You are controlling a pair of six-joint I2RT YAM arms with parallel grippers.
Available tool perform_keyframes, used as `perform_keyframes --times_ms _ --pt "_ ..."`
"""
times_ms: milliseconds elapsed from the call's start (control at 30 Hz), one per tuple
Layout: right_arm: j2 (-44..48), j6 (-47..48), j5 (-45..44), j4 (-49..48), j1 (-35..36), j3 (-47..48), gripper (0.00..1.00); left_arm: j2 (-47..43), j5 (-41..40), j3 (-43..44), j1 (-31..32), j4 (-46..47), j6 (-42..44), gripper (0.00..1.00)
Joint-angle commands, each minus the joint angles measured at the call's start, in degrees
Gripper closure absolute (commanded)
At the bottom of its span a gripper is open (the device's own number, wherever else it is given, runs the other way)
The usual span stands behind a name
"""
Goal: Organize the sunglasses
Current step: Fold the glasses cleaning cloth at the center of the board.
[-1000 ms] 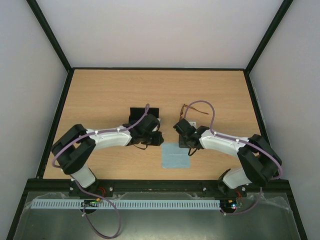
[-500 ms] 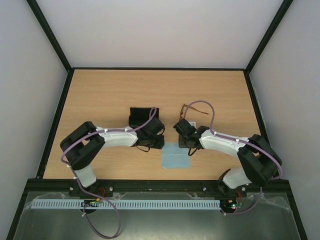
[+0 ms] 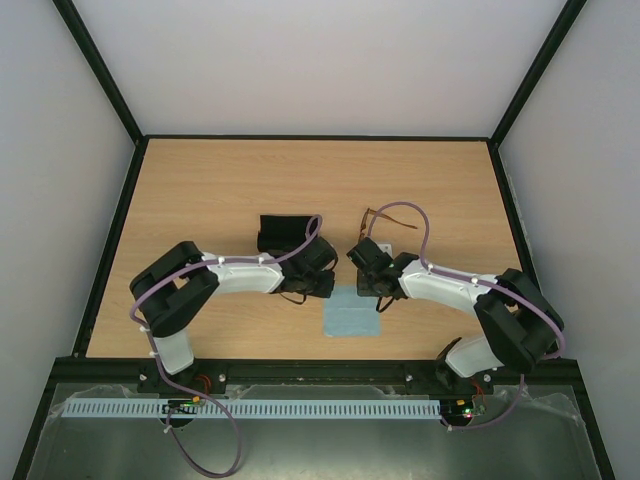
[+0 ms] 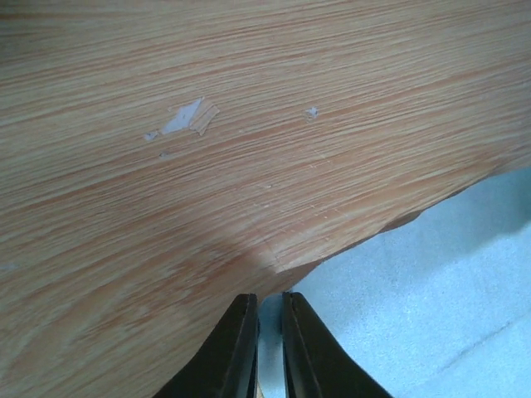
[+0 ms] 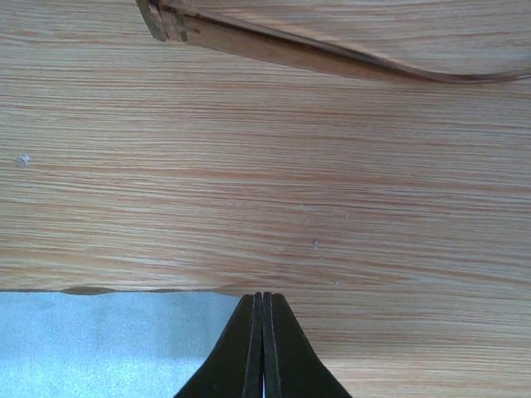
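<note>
While both pincers [image 4: 266,348] [image 5: 263,348] pinch together — thin brown sunglasses [image 5: 332,54], grained wood table [image 5: 290,191].

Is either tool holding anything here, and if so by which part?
Each seems to pinch an edge of the light blue cloth. The left tool, nearly shut, is at its left edge; the right tool, fully shut, is at its far edge. Actual contact is not visible.

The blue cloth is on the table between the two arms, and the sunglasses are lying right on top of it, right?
Not quite. The blue cloth is between the arms, but the sunglasses lie on the bare table beyond it, apart from the cloth. The top external view shows this.
</note>
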State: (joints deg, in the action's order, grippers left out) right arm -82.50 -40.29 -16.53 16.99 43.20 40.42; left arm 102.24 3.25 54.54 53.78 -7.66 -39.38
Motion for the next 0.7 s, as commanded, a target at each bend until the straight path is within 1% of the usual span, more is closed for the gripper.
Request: perform_keyframes --times_ms 0,133,667 --pt "0.76 -0.03 0.18 0.59 -0.14 -1.22 0.99 2.68 -1.55 0.3 0.6 -3.5 0.19 0.91" --pt "0.92 -0.05 0.23 0.58 -0.19 -1.4 0.99 2.6 -1.98 0.33 0.63 -3.74 0.06 0.98" --pt "2.13 0.46 0.1 1.34 -0.21 1.01 0.99 -0.86 -4.78 1.74 0.54 -5.07 0.05 0.98"
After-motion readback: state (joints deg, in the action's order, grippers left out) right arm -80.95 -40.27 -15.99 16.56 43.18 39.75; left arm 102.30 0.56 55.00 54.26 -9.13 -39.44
